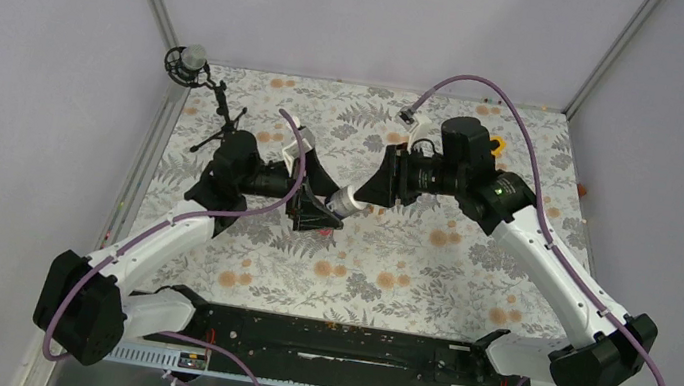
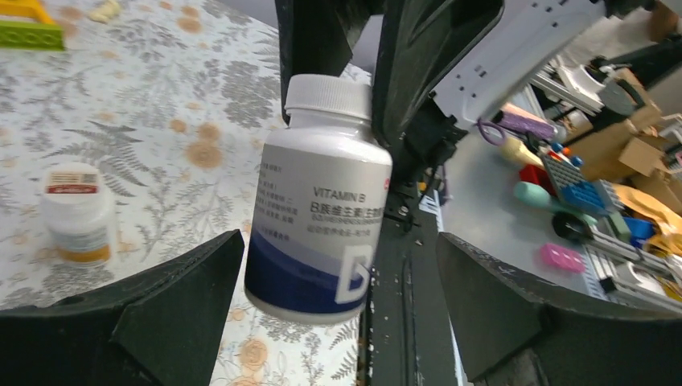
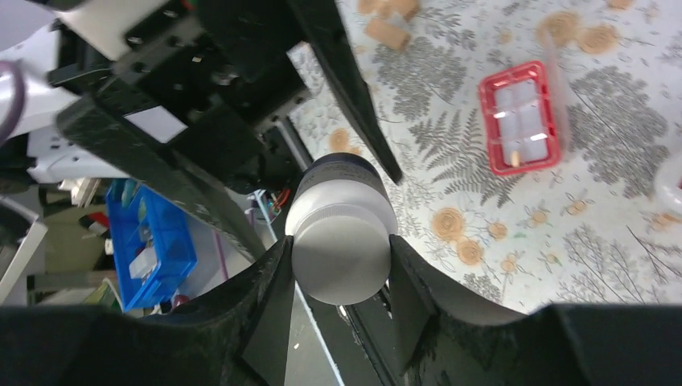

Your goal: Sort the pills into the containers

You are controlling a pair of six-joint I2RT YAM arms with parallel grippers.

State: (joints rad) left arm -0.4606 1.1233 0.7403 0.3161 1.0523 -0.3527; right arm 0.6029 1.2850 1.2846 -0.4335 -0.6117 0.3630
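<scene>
Our right gripper (image 3: 342,256) clamps the white bottle (image 2: 318,201) by its cap. Our left gripper (image 2: 338,239) stands wide, with gaps flanking the bottle. The red pill tray (image 3: 523,117) lies on the cloth (image 3: 482,209), beyond the right jaws.

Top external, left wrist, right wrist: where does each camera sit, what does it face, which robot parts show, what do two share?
Top external: above, behind the bases, looking down at the table; both arms show.
Left wrist: on the left arm, facing the white bottle inside the open left gripper.
Right wrist: on the right arm, facing that bottle's cap, clamped by the right gripper.
Shared: both wrist views show the bottle.
</scene>
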